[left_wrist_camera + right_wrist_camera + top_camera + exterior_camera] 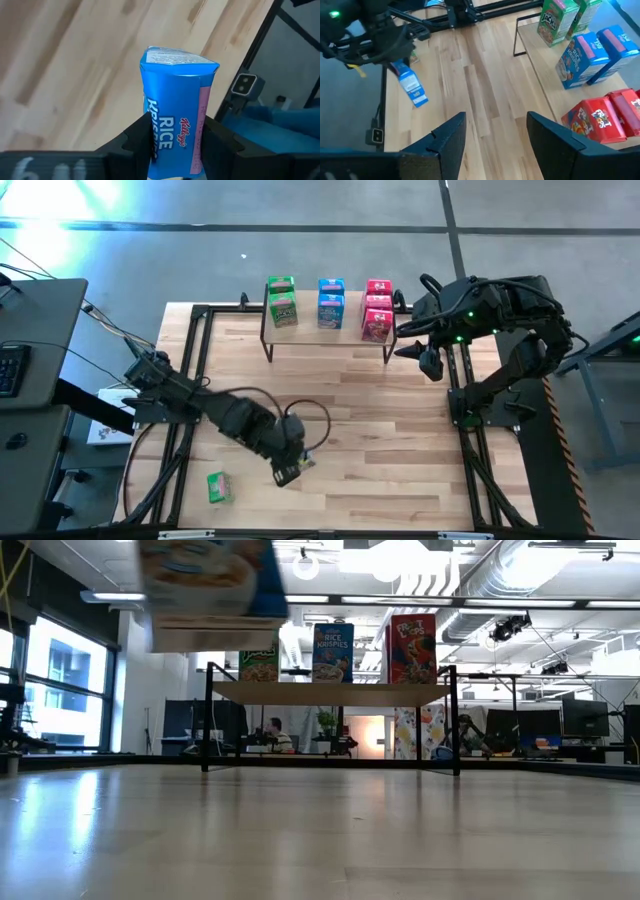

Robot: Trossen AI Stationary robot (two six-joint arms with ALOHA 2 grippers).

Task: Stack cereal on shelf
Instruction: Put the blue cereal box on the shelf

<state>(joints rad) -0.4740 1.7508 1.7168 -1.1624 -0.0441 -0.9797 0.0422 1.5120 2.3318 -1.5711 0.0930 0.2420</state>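
My left gripper (290,470) hangs over the table's near left part, shut on a blue cereal box (175,95), also seen in the low view (210,590) and the right wrist view (412,89). A green cereal box (218,487) lies flat on the table near the front left. The shelf (330,340) stands at the far edge and carries green (282,302), blue (331,302) and red (377,308) boxes upright, two green, two blue and three red. My right gripper (495,145) waits open, raised beside the shelf's right end (430,365). My left gripper pinches the blue box between its two fingers (142,142) at one end, on two opposite sides (150,125). The fingers come from above, slanting down. The box hangs below them, tilted, lifted well clear of the table.
Black frame rails (190,380) run along the table's left and right sides. The middle of the wooden tabletop (350,410) between my arms and the shelf is bare. Room furniture and a seated person (275,732) show far behind the shelf.
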